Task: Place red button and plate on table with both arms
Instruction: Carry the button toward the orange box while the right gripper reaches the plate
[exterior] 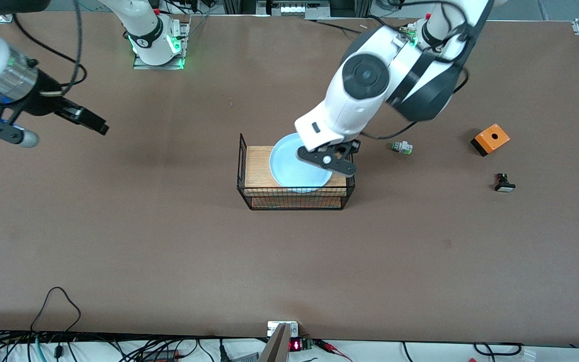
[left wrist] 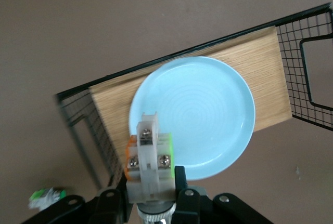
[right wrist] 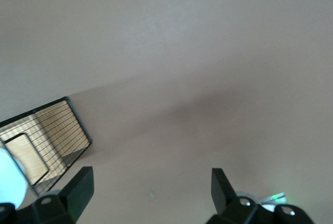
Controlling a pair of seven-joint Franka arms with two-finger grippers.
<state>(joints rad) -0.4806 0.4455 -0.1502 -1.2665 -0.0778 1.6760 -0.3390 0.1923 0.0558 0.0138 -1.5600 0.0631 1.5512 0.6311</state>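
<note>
Your left gripper (left wrist: pixel 151 190) is clamped on the red button (left wrist: pixel 148 156), held above the plate (exterior: pixel 297 166) at its 4 o'clock edge. Plate sits on the wire rack (exterior: pixel 249 193), mid-table (exterior: pixel 169 251). Your right gripper (exterior: pixel 56 123) hangs with fingers spread wide, empty, waiting over bare tabletop toward 9 o'clock of the rack.

A robotics lab: bolted-down arm bases (exterior: pixel 158 48), cables (exterior: pixel 58 322) edging the table (exterior: pixel 169 241).

High front camera overlooks the table (exterior: pixel 169 251); both wrist cameras look down, sharing the rack (exterior: pixel 294 198).
</note>
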